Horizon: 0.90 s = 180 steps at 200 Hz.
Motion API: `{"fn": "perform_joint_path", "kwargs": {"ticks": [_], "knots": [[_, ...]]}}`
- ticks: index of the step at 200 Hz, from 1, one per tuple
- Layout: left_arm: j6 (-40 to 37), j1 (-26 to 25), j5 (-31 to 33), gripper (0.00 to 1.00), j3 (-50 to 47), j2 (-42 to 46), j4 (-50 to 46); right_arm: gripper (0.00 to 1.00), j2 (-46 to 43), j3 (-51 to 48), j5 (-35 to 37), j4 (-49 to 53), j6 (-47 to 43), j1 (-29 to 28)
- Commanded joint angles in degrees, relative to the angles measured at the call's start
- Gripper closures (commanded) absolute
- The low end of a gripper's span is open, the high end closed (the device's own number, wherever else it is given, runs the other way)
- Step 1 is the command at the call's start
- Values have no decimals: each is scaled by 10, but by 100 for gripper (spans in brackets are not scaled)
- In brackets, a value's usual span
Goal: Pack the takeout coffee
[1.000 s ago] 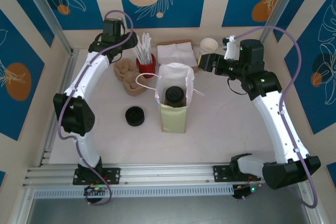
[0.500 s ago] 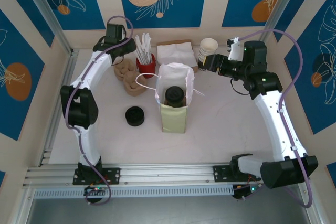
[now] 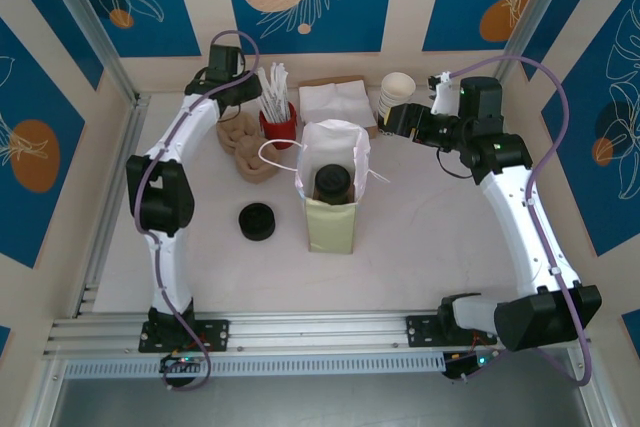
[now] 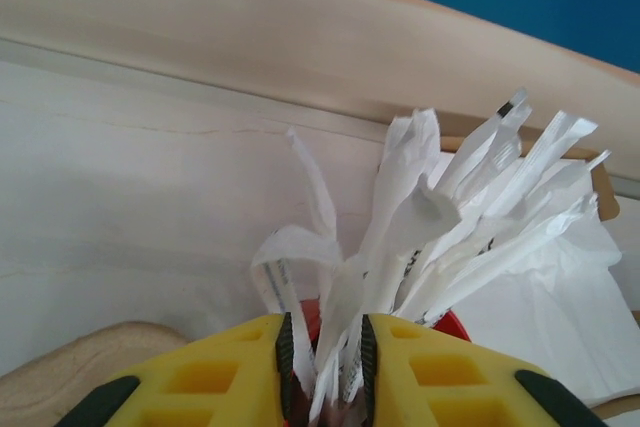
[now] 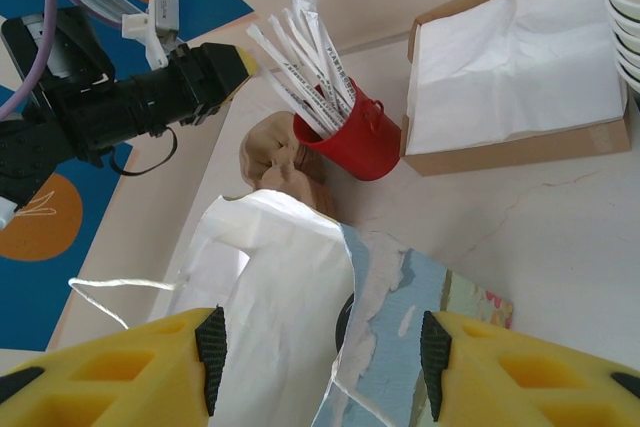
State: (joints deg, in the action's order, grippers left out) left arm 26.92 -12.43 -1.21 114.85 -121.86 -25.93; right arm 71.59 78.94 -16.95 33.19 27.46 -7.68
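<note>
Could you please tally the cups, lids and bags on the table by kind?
Takeout coffee, lidded: 1
Loose black lid: 1
Red cup: 1
Stack of white cups: 1
Paper bag: 1
Total: 5

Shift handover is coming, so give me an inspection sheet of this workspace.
Surface: white table, no spill seen.
Job's things: takeout coffee inside the paper bag, lid up.
Clutter: loose black lid, wrapped straws in red cup, napkins, stacked white cups, pulp carriers.
Grippers: left tool at the straws, grip unclear; right tool open near the bag.
Cables: purple cables along both arms.
Surroundings: blue patterned walls.
</note>
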Motion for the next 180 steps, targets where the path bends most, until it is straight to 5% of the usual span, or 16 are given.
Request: {"fn": "perform_joint_path", "kwargs": {"ticks": [1, 97, 180], "knots": [[-1, 7, -14, 75, 29, -19, 1, 43, 5, -4, -14, -11, 3, 5], [-4, 7, -3, 78, 90, -74, -22, 43, 15, -1, -23, -15, 6, 10], [-6, 4, -4, 92, 66, -36, -20, 44, 15, 3, -26, -14, 4, 13]]}}
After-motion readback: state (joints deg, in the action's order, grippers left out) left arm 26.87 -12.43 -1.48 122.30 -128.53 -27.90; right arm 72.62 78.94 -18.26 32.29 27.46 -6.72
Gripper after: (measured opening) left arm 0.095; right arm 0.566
